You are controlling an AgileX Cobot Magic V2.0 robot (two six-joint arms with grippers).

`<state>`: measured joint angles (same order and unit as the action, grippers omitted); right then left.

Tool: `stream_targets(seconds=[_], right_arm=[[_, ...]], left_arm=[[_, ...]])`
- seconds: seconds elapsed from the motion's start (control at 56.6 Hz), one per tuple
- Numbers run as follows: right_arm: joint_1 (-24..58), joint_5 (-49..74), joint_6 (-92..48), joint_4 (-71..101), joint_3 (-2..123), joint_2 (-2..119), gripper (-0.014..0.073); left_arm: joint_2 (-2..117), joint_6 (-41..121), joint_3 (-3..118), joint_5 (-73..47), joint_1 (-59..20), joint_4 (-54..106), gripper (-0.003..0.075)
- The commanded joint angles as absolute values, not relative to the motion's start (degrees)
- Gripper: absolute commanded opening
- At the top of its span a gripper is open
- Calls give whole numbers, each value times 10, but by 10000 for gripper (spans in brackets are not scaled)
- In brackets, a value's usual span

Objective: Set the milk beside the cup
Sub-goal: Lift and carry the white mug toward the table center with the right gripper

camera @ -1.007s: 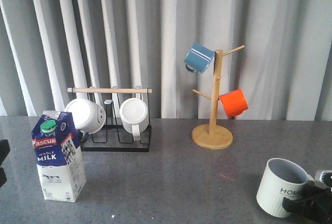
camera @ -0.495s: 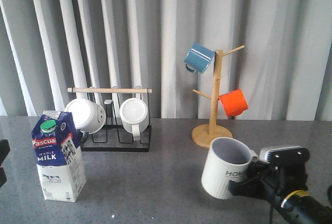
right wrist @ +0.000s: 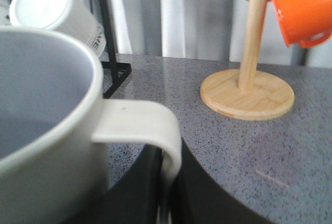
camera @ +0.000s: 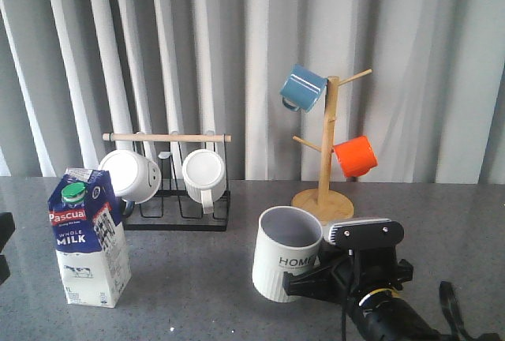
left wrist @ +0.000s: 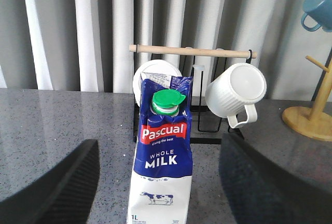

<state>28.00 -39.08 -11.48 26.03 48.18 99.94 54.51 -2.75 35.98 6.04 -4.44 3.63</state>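
The milk point(camera: 88, 238), a blue and white Pascual carton with a green cap, stands upright at the front left. In the left wrist view the milk point(left wrist: 162, 156) stands just ahead of my left gripper point(left wrist: 162, 185), which is open with its jaws wide on either side of the carton and not touching it. The cream ribbed HOME cup point(camera: 286, 256) is in the front middle, tilted a little. My right gripper point(camera: 322, 279) is shut on the cup's handle point(right wrist: 155, 123). I cannot tell whether the cup rests on the table.
A black rack with a wooden bar point(camera: 167, 137) holds two white mugs behind the milk. A wooden mug tree point(camera: 323, 199) stands at the back right with a blue mug point(camera: 302, 87) and an orange mug point(camera: 355, 156). A grey curtain closes the back.
My right gripper has carried the HOME cup leftward from the front right corner to the front middle. The milk and the left gripper have not moved.
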Motion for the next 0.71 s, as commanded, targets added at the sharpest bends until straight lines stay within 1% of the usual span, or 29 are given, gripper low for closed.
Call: stream_targets(seconds=[0.0, 0.159, 0.318, 0.442, 0.689], right_arm=[[306, -440, -166, 353, 510, 980, 26], [347, -455, -253, 460, 529, 999, 27], [379, -484, -310, 514, 539, 1029, 29], [395, -505, -314, 531, 539, 1049, 34], [417, -503, -314, 541, 539, 1074, 48]], left_arm=[[540, -32, 377, 103, -48, 39, 482], [540, -32, 377, 103, -48, 39, 482], [540, -32, 377, 103, -48, 39, 482], [540, -32, 377, 103, -48, 39, 482], [540, -32, 377, 103, -48, 39, 482]])
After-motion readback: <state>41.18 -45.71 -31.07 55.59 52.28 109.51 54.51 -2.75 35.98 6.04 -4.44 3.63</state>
